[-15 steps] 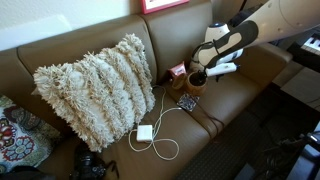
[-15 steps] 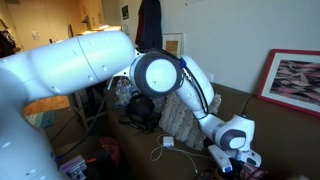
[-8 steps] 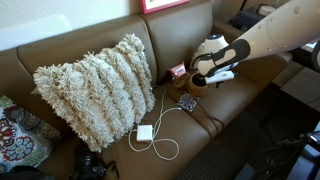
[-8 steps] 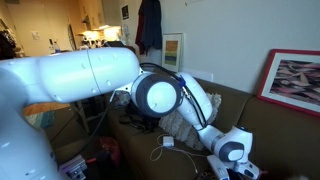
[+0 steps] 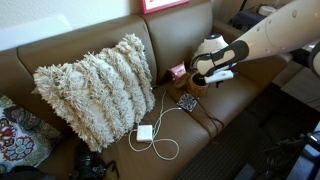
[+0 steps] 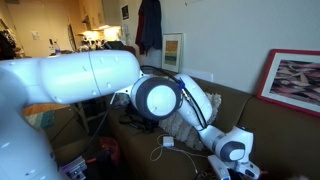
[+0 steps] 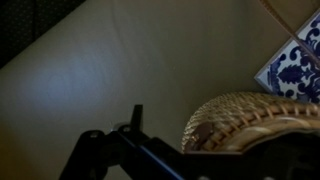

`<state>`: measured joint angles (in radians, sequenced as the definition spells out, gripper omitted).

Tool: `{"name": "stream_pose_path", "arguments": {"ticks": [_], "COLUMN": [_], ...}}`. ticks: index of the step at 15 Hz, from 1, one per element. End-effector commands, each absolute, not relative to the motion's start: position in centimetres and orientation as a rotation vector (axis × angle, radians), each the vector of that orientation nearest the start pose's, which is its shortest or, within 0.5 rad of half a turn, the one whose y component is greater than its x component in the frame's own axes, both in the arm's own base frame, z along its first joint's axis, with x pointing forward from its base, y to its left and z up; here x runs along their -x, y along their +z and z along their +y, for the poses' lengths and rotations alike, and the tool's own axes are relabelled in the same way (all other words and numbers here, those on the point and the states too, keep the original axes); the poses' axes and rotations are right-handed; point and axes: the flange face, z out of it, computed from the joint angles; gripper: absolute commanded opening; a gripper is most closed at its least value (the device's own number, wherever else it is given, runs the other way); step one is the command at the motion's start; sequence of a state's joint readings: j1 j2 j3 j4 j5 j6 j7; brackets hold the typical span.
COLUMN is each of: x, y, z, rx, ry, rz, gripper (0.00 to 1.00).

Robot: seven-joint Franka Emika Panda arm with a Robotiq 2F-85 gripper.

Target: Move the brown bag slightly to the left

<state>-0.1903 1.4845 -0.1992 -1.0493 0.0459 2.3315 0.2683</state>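
The brown bag is a small woven orange-brown cup on the brown couch seat, near the backrest. My gripper is down at the bag and hides part of it. In the wrist view the bag's woven rim fills the lower right, right against the gripper. One dark finger stands a little to the left of the rim with a gap between them, so the jaws look open. The other finger is hidden. In an exterior view the gripper shows low on the couch and the bag is hidden.
A big shaggy cream pillow leans on the backrest. A white charger with a looped cable lies on the seat. A dark patterned square lies just in front of the bag and shows in the wrist view. A small red object sits beside the bag.
A second ago the gripper was above the bag. It has come down onto it and has stayed still for the last half second.
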Motion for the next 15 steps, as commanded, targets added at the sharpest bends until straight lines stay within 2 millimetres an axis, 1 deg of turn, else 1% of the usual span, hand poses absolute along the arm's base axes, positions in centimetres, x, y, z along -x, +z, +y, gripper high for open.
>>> {"name": "stream_pose_path", "arguments": {"ticks": [1,11,15], "x": [-64.3,-64.3,-64.9], "y": [-10.2,-10.2,-10.2], "z": [-22.5,-22.5,-21.0], "rx": [3.184,3.184,3.163], "ry": [0.317,0.318,0.262], "rz": [0.866,0.866,0.883], "gripper": [1.0,1.0,1.0]}}
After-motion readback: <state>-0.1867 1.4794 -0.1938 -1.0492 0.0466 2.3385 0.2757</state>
